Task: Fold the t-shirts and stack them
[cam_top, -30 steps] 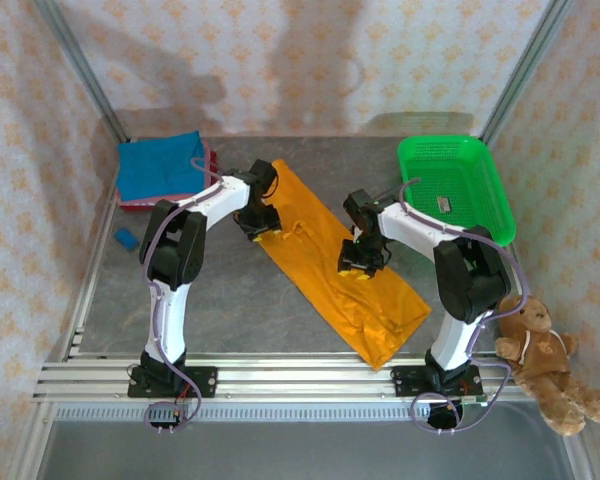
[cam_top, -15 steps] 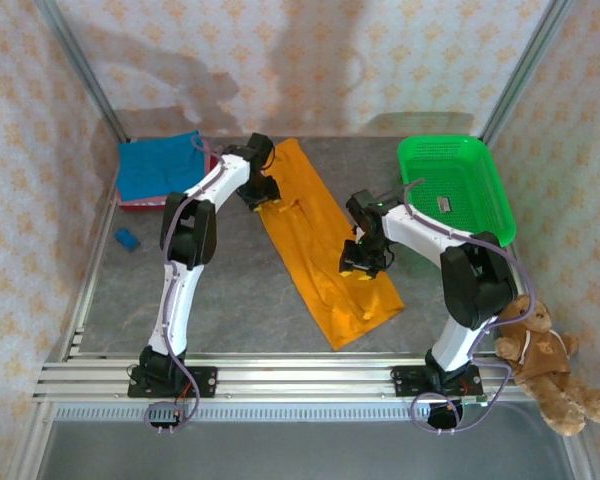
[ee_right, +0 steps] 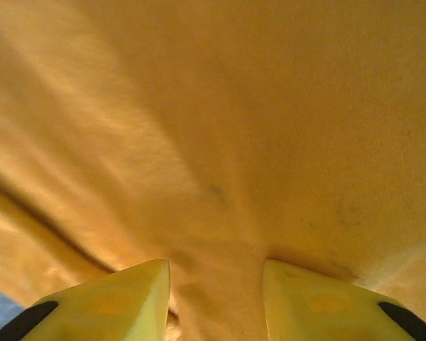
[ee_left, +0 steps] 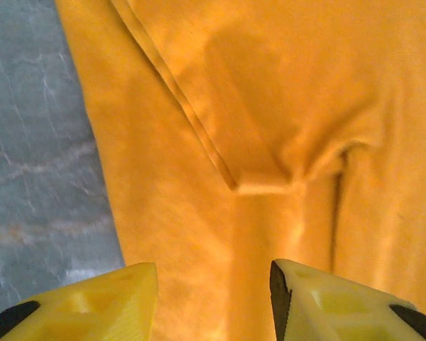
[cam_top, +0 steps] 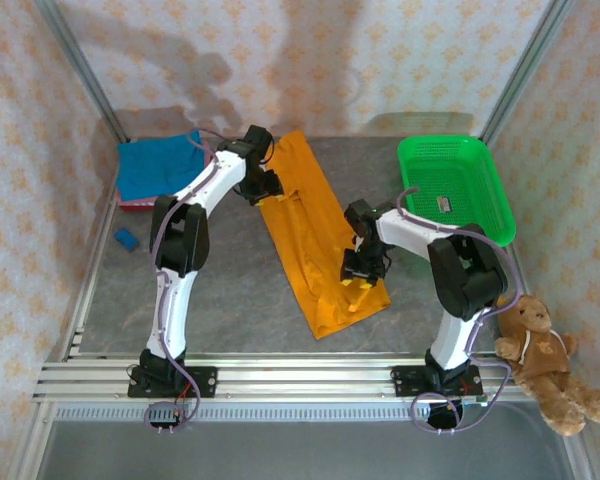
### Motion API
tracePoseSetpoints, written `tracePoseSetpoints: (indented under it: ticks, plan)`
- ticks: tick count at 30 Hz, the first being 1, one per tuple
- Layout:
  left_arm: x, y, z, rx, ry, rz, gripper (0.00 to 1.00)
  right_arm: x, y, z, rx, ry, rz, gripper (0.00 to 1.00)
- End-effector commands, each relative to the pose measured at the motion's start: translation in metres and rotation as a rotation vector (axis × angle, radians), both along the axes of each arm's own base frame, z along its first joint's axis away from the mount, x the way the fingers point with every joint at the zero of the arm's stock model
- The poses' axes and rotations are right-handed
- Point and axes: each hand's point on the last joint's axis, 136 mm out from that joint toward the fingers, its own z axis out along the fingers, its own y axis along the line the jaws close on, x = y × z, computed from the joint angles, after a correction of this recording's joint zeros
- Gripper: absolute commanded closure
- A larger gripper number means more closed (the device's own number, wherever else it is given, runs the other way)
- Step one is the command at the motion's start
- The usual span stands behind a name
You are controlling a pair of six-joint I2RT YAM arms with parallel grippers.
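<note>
— How does the bright orange cloth t-shirt (cam_top: 305, 240) look?

— It is folded into one long, narrow strip and lies flat on the grey mottled table (cam_top: 230, 290). The left wrist view shows a hemmed fold edge crossing it, and there are soft wrinkles towards the near end.

— Where is it, and which way does it run?

— It lies left of the green plastic mesh basket (cam_top: 450, 175), apart from it. The long axis goes far to near on a slight slant. The far end leans away from the basket and the near end swings towards the basket's side.

— And the grippers?

— The left gripper (cam_top: 263, 192) sits on the edge turned away from the basket, up by the far end, with its yellow fingers part open over the cloth. The right gripper (cam_top: 363, 275) sits on the basket-side edge, lower down, its fingers part open on the shirt.

— Anything else?

— A blue cloth t-shirt (cam_top: 155, 165) lies folded far left of the basket, beyond the strip. A brown plush teddy bear (cam_top: 540, 350) slumps nearer than the basket, on its right.
</note>
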Motion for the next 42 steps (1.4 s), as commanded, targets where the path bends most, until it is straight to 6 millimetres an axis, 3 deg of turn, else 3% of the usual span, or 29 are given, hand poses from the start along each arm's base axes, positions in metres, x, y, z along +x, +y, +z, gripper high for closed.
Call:
tracePoseSetpoints:
  ticks: [1, 7, 13, 17, 22, 23, 26, 29, 33, 34, 42]
  plan:
    - [0.002, 0.004, 0.033, -0.023, -0.088, 0.011, 0.52, -0.014, -0.002, -0.016, -0.012, 0.048, 0.027, 0.61]
    - [-0.011, 0.015, 0.051, 0.005, -0.094, -0.004, 0.51, -0.042, 0.014, -0.023, -0.022, 0.1, 0.065, 0.61]
    - [-0.035, 0.017, 0.041, 0.008, -0.044, -0.013, 0.51, -0.066, 0.061, 0.001, 0.058, 0.079, 0.08, 0.61]
    - [-0.065, 0.008, 0.028, 0.011, -0.013, -0.043, 0.5, -0.064, 0.066, 0.024, 0.073, 0.023, 0.072, 0.61]
    - [-0.112, -0.017, -0.005, -0.002, 0.06, -0.076, 0.5, -0.058, 0.049, 0.041, 0.027, -0.06, 0.066, 0.6]
    - [-0.119, -0.022, -0.002, -0.012, 0.046, -0.076, 0.5, -0.058, 0.046, 0.04, 0.025, -0.06, 0.061, 0.6]
    - [-0.133, -0.038, -0.021, -0.028, 0.059, -0.073, 0.5, -0.058, 0.043, 0.033, 0.024, -0.052, 0.055, 0.6]
    - [-0.137, -0.044, -0.033, -0.009, 0.057, -0.072, 0.5, -0.058, 0.046, 0.024, 0.031, -0.04, 0.057, 0.6]
    - [-0.134, -0.038, -0.041, 0.045, 0.034, -0.059, 0.5, -0.06, 0.045, 0.01, 0.018, -0.02, 0.057, 0.61]
    - [-0.135, -0.036, -0.055, 0.066, 0.064, -0.063, 0.5, -0.061, 0.046, 0.007, 0.02, -0.012, 0.056, 0.61]
    - [-0.145, -0.016, -0.086, 0.195, 0.152, -0.121, 0.49, -0.071, 0.057, -0.008, 0.036, 0.039, 0.054, 0.61]
